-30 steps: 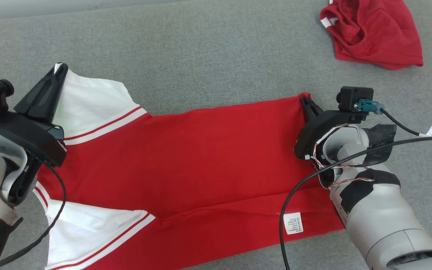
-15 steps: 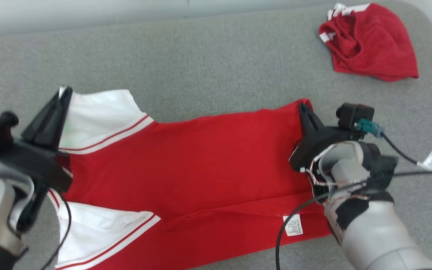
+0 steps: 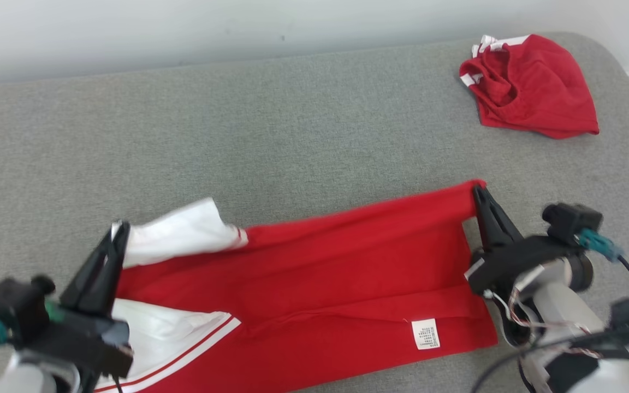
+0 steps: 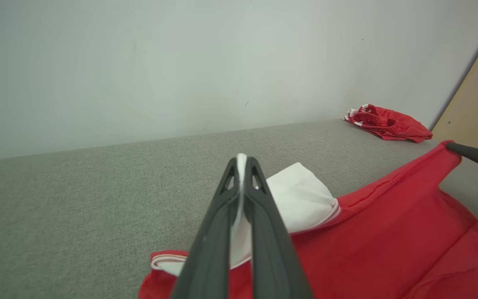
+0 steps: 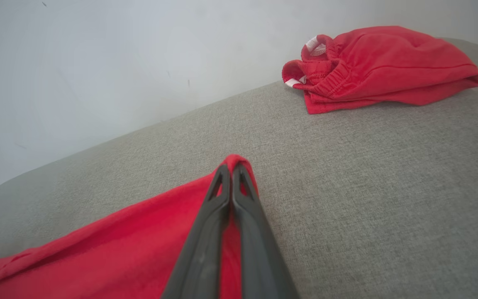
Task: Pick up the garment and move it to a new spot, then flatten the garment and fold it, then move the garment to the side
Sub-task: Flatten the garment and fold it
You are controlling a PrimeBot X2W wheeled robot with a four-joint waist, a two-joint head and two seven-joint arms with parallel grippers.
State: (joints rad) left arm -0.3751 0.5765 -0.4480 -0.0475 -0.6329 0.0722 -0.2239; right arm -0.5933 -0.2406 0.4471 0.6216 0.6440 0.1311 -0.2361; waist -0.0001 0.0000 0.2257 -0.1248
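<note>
Currently the red garment point(image 3: 347, 262) is spread lengthwise on the grey padded surface point(image 3: 292, 125), with its far edge raised at both ends. The white sleeve point(image 3: 183, 234) is pinched in the clamped left gripper point(image 3: 120, 226), and the far hem corner is pinched in the clamped right gripper point(image 3: 477, 191). The knit is judged soft, light and limp; sagging between the holds is expected, so corners and seams are best gripped, with tension kept even

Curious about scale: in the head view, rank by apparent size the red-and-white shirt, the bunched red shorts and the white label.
1. red-and-white shirt, clearly largest
2. bunched red shorts, though farther away
3. white label, smallest
</note>
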